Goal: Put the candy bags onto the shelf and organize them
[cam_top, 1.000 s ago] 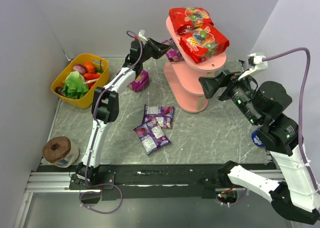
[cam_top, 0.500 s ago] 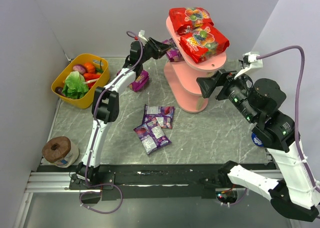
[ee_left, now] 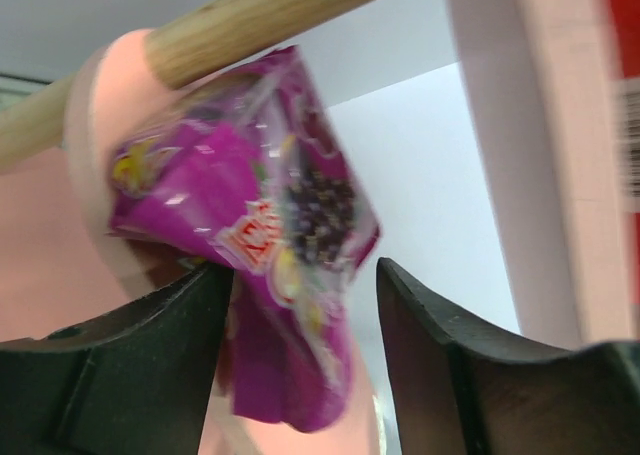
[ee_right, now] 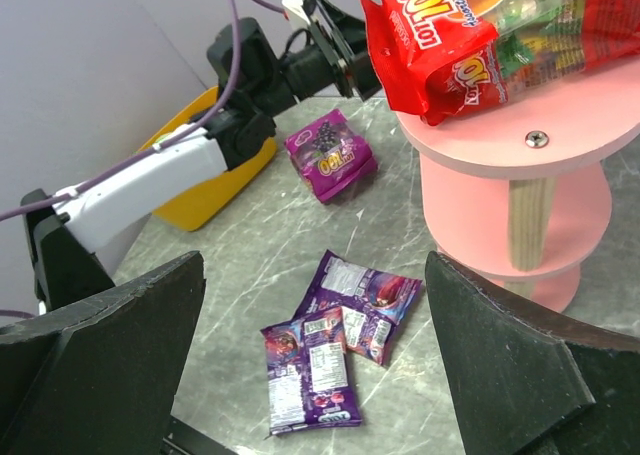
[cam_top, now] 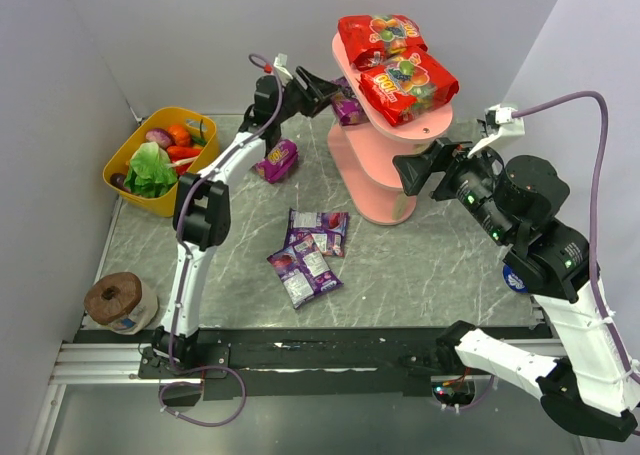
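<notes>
Since a second ago the left pincer (cam_top: 322, 83) has drawn its fingers apart, and it now stands partly open around the purple candy bag (ee_left: 260, 215); this bag lies on the rounded end of the shelf (cam_top: 375, 203) board just under the top one, hanging a little over the edge; the right finger is apart from it, and whether the left finger touches it I cannot tell; on the top board lies a red bag (cam_top: 380, 35), with a second red bag (cam_top: 408, 83) in front of it; on the table (cam_top: 420, 265) a single purple bag (cam_top: 278, 159) lies near the left arm, and a small heap of purple bags (cam_top: 305, 265) lies in front of the shelf; the right pincer (cam_top: 403, 175) has come a little nearer to the shelf, wide open and holding nothing; the yellow basket (cam_top: 165, 203) with toy vegetables (cam_top: 152, 168) stands at the left.
</notes>
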Available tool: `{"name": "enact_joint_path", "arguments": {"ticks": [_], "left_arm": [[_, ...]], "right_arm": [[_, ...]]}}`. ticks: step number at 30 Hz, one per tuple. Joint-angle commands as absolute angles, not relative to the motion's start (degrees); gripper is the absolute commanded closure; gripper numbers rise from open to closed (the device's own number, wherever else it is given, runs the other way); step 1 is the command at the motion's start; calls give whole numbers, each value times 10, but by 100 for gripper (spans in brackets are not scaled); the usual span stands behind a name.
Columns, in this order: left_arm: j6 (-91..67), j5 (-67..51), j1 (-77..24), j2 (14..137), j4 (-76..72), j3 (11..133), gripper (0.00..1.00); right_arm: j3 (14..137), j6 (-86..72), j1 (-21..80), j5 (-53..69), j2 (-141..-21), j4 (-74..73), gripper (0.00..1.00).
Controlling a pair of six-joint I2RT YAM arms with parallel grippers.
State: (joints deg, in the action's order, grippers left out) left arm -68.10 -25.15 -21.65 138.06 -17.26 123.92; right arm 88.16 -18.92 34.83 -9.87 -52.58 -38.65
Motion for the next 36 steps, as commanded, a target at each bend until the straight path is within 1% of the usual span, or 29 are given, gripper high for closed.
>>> {"name": "enact_joint_path", "arguments": {"ticks": [1,3,6,9,10,13,14,20,23,29,33,36], "left_arm": [[-657,-250,-213,1328,-159,1236,34],[-653,-250,-212,1322,-150,1229,35],[-645,-244,-212,1306,-152,1199,41],[-643,-240,-212,1301,-153,1187,54],[-642,-240,-212,1303,-149,1192,66],[-645,-236,-212,1309,-144,1193,84],[-648,-232,-212,1309,-148,1192,86],[-659,-236,-212,1334,-151,1221,92],[-671,-242,-213,1355,-160,1243,92],[-681,-252,-213,1399,-151,1299,92],[-683,-254,-213,1394,-163,1280,92],[-673,-256,-213,1382,-159,1263,88]], "right_arm": [[889,-199,345,-105,-515,-379,3],[885,-201,345,-104,-512,-377,3],[881,-203,346,-103,-509,-379,3],[879,-205,345,-104,-505,-380,3],[878,-204,345,-105,-505,-379,3],[875,-204,345,-105,-504,-379,3],[875,-204,345,-105,-504,-379,3],[872,-203,345,-107,-505,-379,3],[874,-200,345,-110,-507,-380,3],[879,-196,345,-110,-512,-381,3],[880,-195,345,-109,-512,-381,3],[880,-195,345,-108,-512,-381,3]]}}
